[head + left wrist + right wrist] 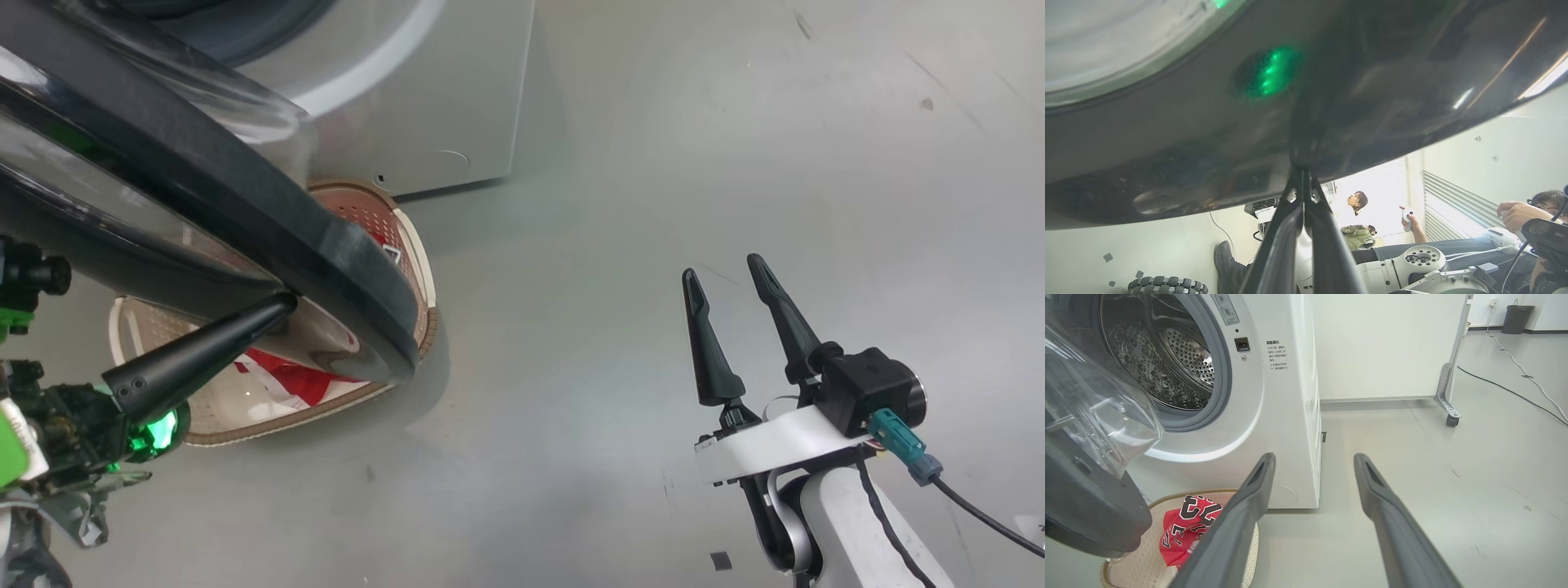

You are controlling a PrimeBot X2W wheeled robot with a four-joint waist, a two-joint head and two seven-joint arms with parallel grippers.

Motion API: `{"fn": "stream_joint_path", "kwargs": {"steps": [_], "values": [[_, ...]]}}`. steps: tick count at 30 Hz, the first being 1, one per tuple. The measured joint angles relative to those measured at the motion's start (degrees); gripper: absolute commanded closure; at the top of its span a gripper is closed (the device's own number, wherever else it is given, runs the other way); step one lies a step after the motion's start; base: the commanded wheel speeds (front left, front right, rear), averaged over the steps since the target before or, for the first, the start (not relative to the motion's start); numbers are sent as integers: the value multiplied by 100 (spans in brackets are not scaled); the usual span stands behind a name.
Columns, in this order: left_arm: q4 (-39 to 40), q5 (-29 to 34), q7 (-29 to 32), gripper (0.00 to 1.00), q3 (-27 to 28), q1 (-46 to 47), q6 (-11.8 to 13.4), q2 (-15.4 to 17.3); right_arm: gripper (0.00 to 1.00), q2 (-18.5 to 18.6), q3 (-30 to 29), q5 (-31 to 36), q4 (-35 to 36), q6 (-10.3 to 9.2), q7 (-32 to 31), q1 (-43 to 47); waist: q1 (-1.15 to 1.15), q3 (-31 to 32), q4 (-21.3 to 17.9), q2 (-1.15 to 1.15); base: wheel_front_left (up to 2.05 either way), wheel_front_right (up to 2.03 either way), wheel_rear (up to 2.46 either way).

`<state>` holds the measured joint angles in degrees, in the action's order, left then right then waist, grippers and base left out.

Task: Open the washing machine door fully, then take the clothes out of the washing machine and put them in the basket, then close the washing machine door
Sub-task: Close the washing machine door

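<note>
The glossy black washing machine door (245, 204) stands open across the left, its glass bowl (1102, 408) facing the drum. My left gripper (282, 305) is shut, and its fingertips (1302, 171) press against the door's outer face with nothing between them. The white washing machine (1286, 428) shows a steel drum (1167, 363) with no clothes visible in it. Below the door sits the cream basket (408, 237), with the red clothes (1186, 526) in it, a jersey with lettering on top. My right gripper (722, 268) hangs open over bare floor to the right, away from the machine.
A white partition on a castor (1449, 416) stands behind the machine, with a cable (1515, 367) along the floor and a dark bin (1517, 318) far back. In the left wrist view, people (1357, 202) stand behind me, beside a tyre (1167, 283).
</note>
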<state>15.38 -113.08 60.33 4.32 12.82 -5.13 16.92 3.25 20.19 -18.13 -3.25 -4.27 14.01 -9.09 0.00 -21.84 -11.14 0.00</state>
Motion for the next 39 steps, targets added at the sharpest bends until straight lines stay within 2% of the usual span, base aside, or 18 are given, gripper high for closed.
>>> {"fn": "stream_joint_path", "kwargs": {"steps": [15, 29, 39], "values": [[-386, 185, -353, 100, -233, 998, 147, -214, 0, -13, 10, -2, 168, -48, 43, -263, 0, -554, -350, 0, 0, 0, 0], [-1138, 759, -806, 100, -492, 2135, 231, -555, 0, -32, 77, -104, 246, -93, 44, -434, 0, -892, -499, 0, 0, 0, 0], [-1773, 1160, -1222, 100, -439, 2772, 232, -611, 0, -41, 260, -267, 240, -93, 44, -574, 0, -943, -613, 0, 0, 0, 0]]}}
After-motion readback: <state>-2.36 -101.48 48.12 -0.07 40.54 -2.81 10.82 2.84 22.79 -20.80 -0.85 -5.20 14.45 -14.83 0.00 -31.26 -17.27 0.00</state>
